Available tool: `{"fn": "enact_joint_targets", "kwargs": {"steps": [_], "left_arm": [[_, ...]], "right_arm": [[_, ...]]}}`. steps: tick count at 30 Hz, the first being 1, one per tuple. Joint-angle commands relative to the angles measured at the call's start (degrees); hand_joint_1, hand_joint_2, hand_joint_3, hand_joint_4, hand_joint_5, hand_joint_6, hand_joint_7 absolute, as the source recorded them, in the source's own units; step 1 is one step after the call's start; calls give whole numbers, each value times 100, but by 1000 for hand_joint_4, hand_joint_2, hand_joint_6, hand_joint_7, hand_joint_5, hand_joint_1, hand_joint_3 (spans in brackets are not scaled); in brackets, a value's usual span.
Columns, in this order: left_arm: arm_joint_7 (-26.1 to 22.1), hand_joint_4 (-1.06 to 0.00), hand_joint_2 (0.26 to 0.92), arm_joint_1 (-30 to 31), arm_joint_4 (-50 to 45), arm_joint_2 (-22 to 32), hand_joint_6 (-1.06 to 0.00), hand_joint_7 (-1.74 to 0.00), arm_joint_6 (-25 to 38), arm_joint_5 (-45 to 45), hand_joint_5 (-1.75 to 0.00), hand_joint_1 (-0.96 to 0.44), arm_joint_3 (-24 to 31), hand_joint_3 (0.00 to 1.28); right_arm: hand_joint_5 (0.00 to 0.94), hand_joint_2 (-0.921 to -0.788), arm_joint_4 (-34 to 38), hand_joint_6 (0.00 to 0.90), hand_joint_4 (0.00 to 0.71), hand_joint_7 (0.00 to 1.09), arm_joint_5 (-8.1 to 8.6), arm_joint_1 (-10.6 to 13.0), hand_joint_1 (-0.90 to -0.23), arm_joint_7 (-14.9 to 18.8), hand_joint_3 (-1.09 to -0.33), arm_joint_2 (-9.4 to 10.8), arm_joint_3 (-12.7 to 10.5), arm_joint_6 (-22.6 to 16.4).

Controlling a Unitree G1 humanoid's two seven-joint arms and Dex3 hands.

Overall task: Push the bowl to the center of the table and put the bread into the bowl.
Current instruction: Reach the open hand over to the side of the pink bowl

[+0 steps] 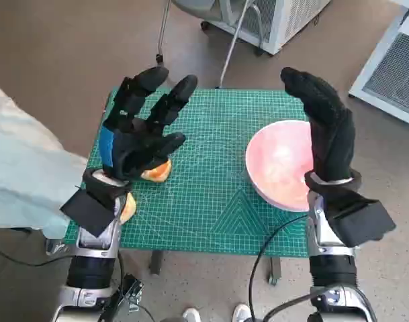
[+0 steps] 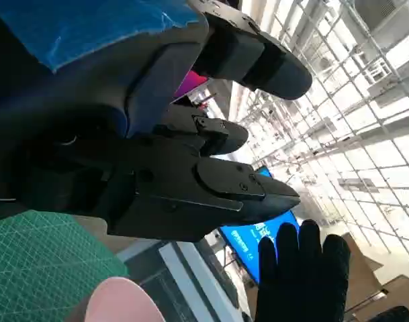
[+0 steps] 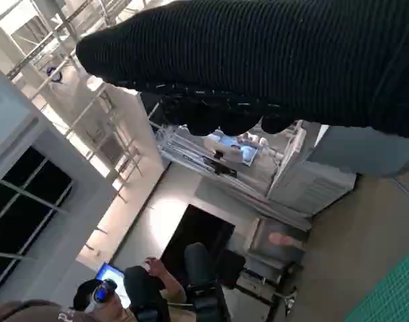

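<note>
Your pink bowl (image 1: 283, 163) sat on the green cutting mat (image 1: 204, 201) that covered the desk (image 1: 150, 245), well to the right-hand side of the mat's middle and near its right edge, so it was not yet at the center. Your right hand (image 1: 325, 127), in its black knitted glove, stood upright just beside the bowl's right rim, fingers together and stretched away from you, grasping nothing; the glove was not touching the rim. Far from the bowl, on the opposite side of the mat, your left hand (image 1: 140, 127) hovered with its black fingers (image 1: 174, 97) spread apart and nothing in them, the blue tape showing on its back. The bread (image 1: 157, 171) lay on the mat well apart from the bowl, mostly hidden beneath that left hand, with only an orange-brown edge peeking out; a second orange-brown piece (image 1: 128, 206) showed further from the bowl still, by your left wrist at the mat's edge. In the left wrist view the bowl's pink rim (image 2: 120, 302) appeared beyond the spread fingers, with the gloved right hand (image 2: 301, 278) raised past it. In the right wrist view a person (image 3: 160, 285) sat at a screen far behind the glove (image 3: 258, 60).
</note>
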Motion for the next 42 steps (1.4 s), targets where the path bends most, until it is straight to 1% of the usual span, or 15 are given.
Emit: {"fn": "enact_joint_targets", "kwargs": {"steps": [1, 17, 22, 25, 27, 30, 33, 36, 38, 42], "left_arm": [[-4, -482, 921, -62, -21, 38, -260, -706, -23, -1, -2, -143, -3, 135], [-6, -481, 921, -72, -4, 29, -258, -705, -27, -15, -1, -149, -19, 134], [-4, -481, 921, -76, 16, 24, -258, -704, -34, -20, -1, -146, -19, 135], [1, -481, 921, -64, 9, 20, -258, -704, -34, -14, -1, -144, -22, 136], [9, -481, 921, -48, 1, 18, -258, -703, -36, -8, -1, -144, -22, 136], [21, -481, 921, -28, -8, 12, -259, -702, -32, -3, -1, -143, -21, 136], [40, -481, 921, 5, -41, 1, -259, -702, -26, 13, -1, -141, -29, 137], [43, -481, 921, 41, -71, 1, -259, -702, -18, 5, -1, -138, -23, 137], [47, -481, 921, 62, -87, -3, -258, -702, -16, 2, -1, -136, -22, 138], [57, -480, 921, 102, -127, -16, -255, -704, -15, -8, 0, -125, -19, 140]], "right_arm": [[6, -921, 77, 93, 423, 817, -36, 76, -582, 29, -725, 12, 16, 3], [6, -921, 41, 87, 424, 815, -5, 84, -576, 53, -727, -12, 7, 41], [6, -921, 43, 86, 424, 816, -18, 93, -581, 47, -726, -14, 8, 27], [6, -921, 25, 86, 424, 817, -33, 117, -584, 44, -724, -34, 2, 14], [6, -921, 39, 86, 424, 818, 6, 138, -587, 74, -723, -89, -38, -8], [6, -921, 172, 84, 424, 820, 130, 141, -585, 165, -725, -219, -150, -69], [6, -921, 301, 81, 424, 822, 202, 181, -582, 220, -728, -319, -258, -161], [5, -921, 589, 77, 422, 819, 263, 234, -582, 221, -729, -468, -445, -340], [5, -921, 851, 89, 423, 798, 298, 245, -584, 204, -727, -575, -583, -481], [5, -921, 1374, 135, 429, 714, 358, 250, -591, 121, -712, -738, -851, -733]]}}
